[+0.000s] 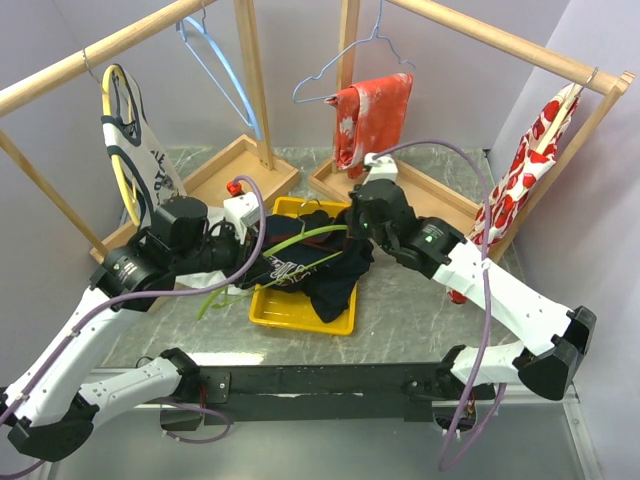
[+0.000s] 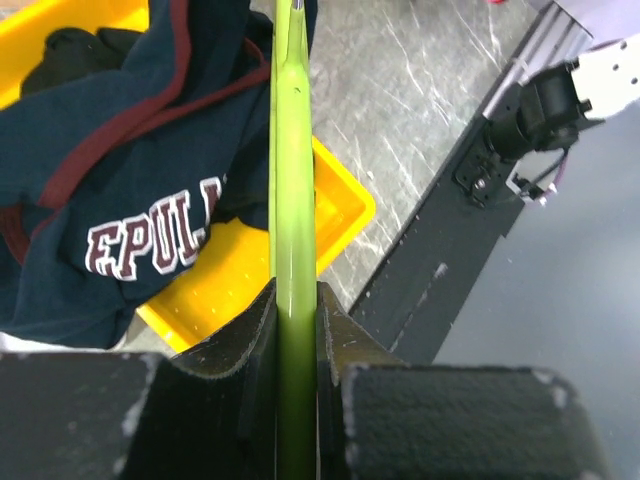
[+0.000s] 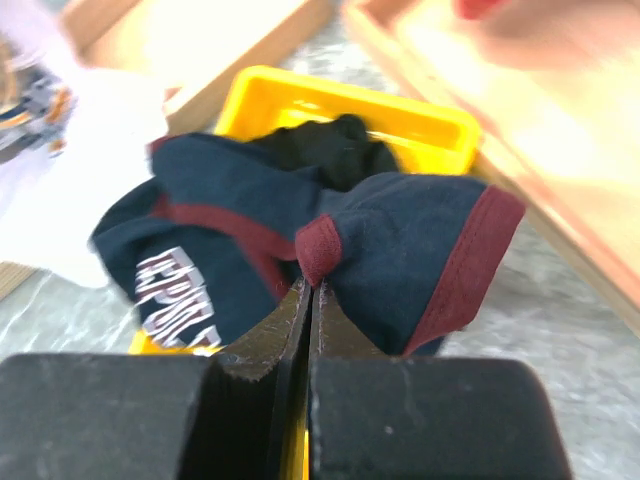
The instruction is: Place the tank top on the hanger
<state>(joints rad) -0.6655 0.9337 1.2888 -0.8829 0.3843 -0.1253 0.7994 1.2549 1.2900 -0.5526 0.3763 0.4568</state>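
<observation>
The left tool (image 1: pixel 243 248) is clamped on the green hanger (image 1: pixel 312 237). The left wrist view shows the bar pinched edge-on between both jaws. The right tool (image 1: pixel 358 236) is closed on a red-trimmed edge of the tank top (image 1: pixel 292 268), probably a shoulder strap. The tank top lies bunched over the yellow tray (image 1: pixel 300 320) at the centre of the table (image 1: pixel 420 300).

In the top view, the hanger's long axis runs from the left tool toward 2 o'clock, and its far end lies just beside the right tool. The pinched edge is therefore close to the hanger's tip. Both forearms reach inward and meet over the tray, wrists pitched down. The next move likely requires the hanger tip to enter the opening beside the pinched trim.
</observation>
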